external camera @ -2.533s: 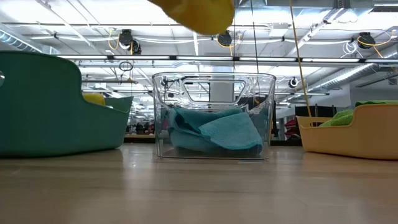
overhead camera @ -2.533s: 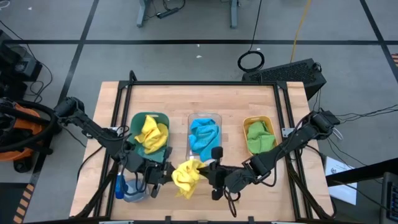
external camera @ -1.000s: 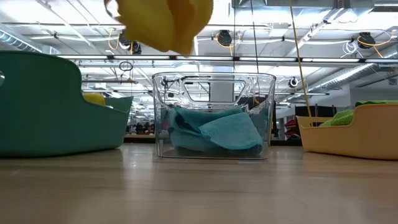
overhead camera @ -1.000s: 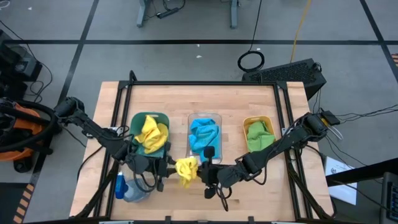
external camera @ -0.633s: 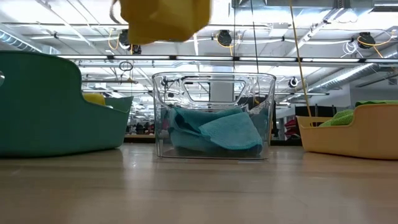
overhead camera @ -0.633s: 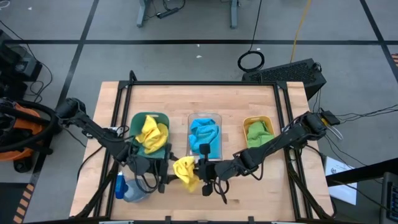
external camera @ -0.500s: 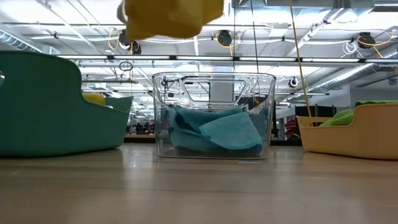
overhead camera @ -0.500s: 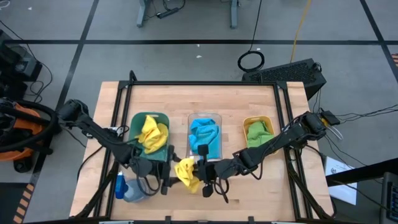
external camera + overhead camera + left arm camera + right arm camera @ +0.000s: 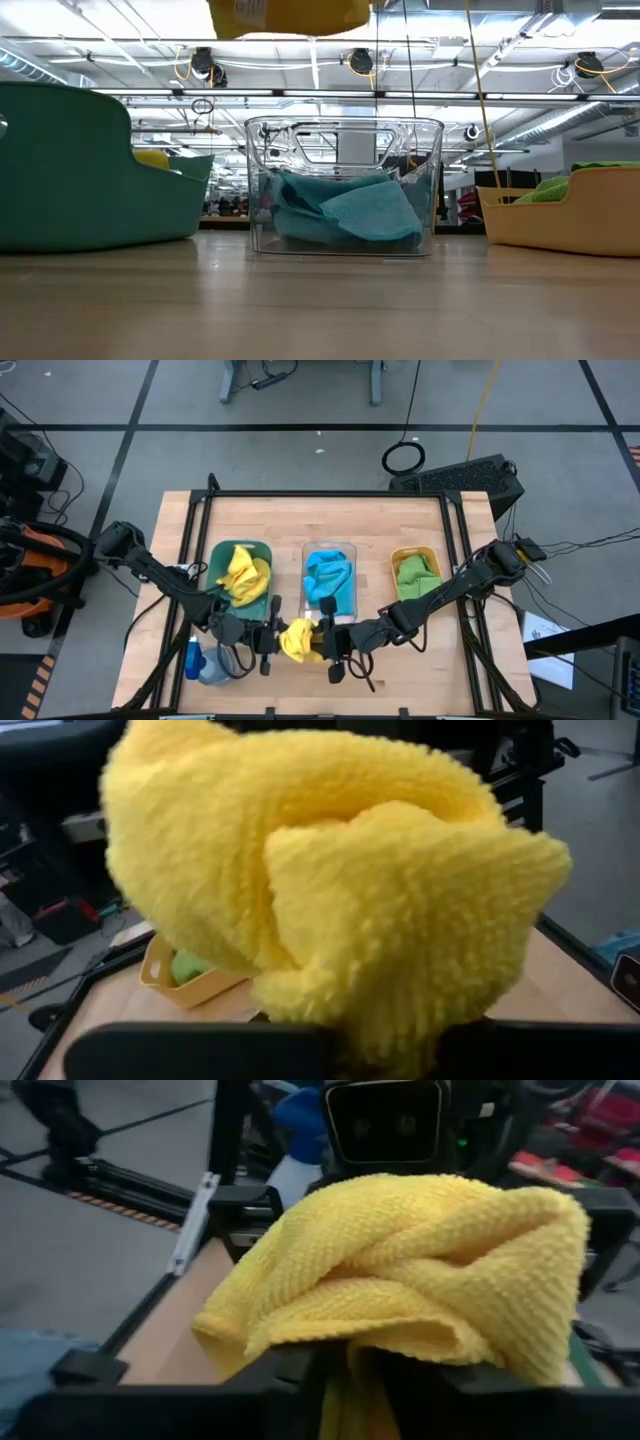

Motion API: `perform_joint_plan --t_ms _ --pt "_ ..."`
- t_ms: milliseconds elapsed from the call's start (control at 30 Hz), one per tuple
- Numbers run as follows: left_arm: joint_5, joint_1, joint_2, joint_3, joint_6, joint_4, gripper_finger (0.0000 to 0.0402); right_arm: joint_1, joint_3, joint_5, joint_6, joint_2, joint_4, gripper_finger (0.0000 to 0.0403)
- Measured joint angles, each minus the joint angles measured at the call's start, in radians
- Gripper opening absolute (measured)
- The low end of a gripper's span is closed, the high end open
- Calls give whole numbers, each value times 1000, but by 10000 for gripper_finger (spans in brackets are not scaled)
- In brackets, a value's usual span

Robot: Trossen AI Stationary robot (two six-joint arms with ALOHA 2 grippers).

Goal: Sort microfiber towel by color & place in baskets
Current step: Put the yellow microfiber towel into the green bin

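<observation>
A bunched yellow towel is up off the table near its near edge, between my two grippers; the low view catches only its underside. My left gripper meets it from the left and my right gripper from the right, the left shut on it and the right opening. Behind stand the dark green basket with a yellow towel, the clear basket with blue towels, and the orange-yellow basket with green towels. My left gripper pinches a fold of the yellow towel between its two fingers, level, from the table's left. The towel bulges out ahead of the fingers, clear of the table. My right gripper has the towel's other side between its fingers, level, from the table's right. The bunched cloth sits on top of the fingers and is slack.
A blue-capped spray bottle stands at the near left corner, close behind my left gripper. The three baskets line up across the middle of the table. Bare wood lies behind the baskets, and a black frame rims the table.
My right gripper has carried the yellow towel toward the table's left and a little up. My left gripper has stayed shut on it, and the towel now sits bunched tightly between the two.
</observation>
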Motion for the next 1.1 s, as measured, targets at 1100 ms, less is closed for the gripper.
perform_joint_plan --t_ms 1100 --pt "12 -31 -472 -52 -1302 -1502 70 32 -4 279 110 -5 -304 160"
